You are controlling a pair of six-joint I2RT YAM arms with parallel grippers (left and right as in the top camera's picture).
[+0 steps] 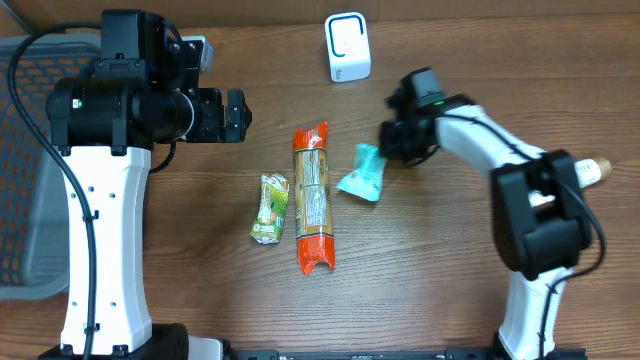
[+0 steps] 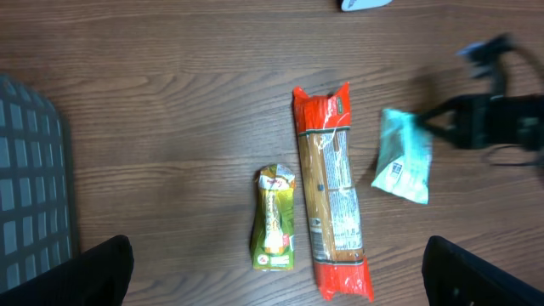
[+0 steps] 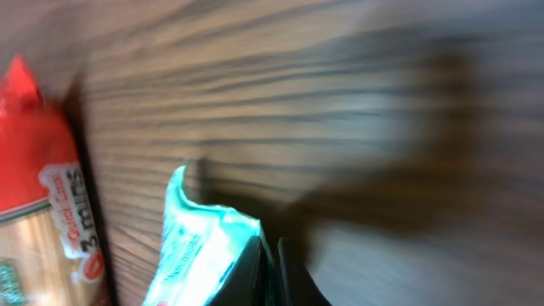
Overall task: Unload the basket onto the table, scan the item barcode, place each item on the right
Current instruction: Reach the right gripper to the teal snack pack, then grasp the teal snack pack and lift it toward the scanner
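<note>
The teal packet (image 1: 362,173) lies on the wooden table (image 1: 450,300) a little right of centre, tilted, its white-labelled lower end towards the front edge and its upper corner reaching towards the right gripper (image 1: 388,138). That gripper's jaws are pinched together on the packet's upper edge: in the right wrist view the dark fingers (image 3: 274,270) meet with no gap to be seen and the crumpled teal film (image 3: 200,251) runs right into them, though the view is blurred and how much film is caught cannot be told. Just to the packet's left, close but apart from it, a long pasta packet (image 1: 312,197) with red ends lies lengthwise from back to front, and on its far side, near its lower half, sits a small green sachet (image 1: 270,208). The white scanner (image 1: 347,47) stands upright near the back edge of the table, well apart from the teal packet and behind it. The left gripper (image 1: 238,114) hangs above the table to the left of the three packets, holding nothing, its jaws spread wide so that its fingers (image 2: 93,272) show only at the bottom corners of the left wrist view. A grey basket (image 1: 25,180) sits at the table's far left
</note>
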